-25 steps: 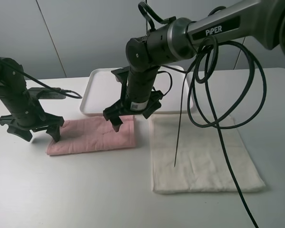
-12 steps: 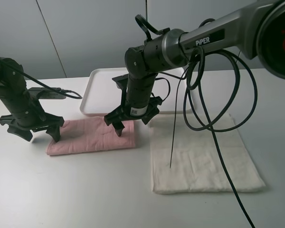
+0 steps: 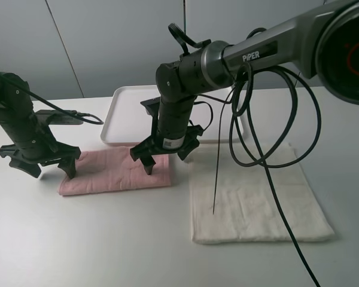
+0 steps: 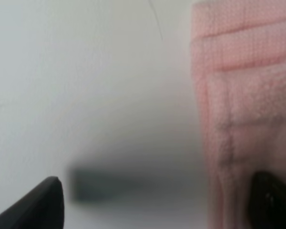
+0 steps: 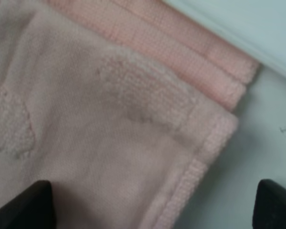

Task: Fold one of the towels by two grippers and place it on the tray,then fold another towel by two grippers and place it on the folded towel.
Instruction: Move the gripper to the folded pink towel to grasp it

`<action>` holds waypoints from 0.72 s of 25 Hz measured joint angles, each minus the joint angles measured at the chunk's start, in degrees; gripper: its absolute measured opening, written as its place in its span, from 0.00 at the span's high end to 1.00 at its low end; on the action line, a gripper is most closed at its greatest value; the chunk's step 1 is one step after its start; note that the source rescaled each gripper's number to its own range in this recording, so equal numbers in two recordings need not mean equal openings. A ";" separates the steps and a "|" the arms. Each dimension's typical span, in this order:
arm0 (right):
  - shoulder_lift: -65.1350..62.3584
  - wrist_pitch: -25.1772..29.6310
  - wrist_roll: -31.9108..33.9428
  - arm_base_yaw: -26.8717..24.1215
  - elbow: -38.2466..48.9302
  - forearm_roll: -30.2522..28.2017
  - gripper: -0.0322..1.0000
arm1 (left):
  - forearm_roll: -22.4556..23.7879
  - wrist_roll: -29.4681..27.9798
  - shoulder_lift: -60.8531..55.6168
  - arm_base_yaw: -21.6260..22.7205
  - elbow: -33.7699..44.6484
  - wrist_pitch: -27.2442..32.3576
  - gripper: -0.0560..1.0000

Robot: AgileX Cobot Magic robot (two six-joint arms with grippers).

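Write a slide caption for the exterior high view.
Left gripper and right gripper, both open, poised at opposite ends of the folded pink towel; white tray behind, cream towel flat alongside.

One pink towel (image 3: 110, 171), one cream towel (image 3: 257, 206), one tray (image 3: 129, 113).

the pink towel (image 3: 116, 169) is nubbly terry cloth, the cream towel (image 3: 255, 194) flatter woven cloth, the tray (image 3: 130, 116) smooth white plastic.

pink towel (image 4: 243, 95) edge in layers, white table (image 4: 86, 71) beside it, left claw (image 4: 157, 202) spread wide across both
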 joint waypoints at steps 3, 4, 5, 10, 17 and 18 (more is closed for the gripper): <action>0.60 0.57 0.00 0.16 -1.14 -0.11 0.11 | 0.00 0.00 0.00 0.00 0.00 0.00 0.00; 0.63 0.67 0.00 0.26 -1.46 -0.21 0.11 | 0.00 0.00 0.00 0.00 0.00 0.00 0.00; 0.63 0.60 0.00 0.26 -1.69 -0.33 0.11 | 0.00 0.00 0.00 0.00 0.00 0.00 0.00; 1.16 1.00 -0.09 0.38 -1.78 -0.59 0.11 | 0.00 0.00 0.00 0.00 0.00 0.00 0.00; 1.86 1.10 -0.09 0.50 -2.28 -0.27 0.12 | 0.00 0.00 0.00 0.00 0.00 0.00 0.00; 1.86 0.99 -0.09 0.50 -2.28 -0.27 0.13 | 0.00 0.00 0.00 0.00 0.00 0.00 0.00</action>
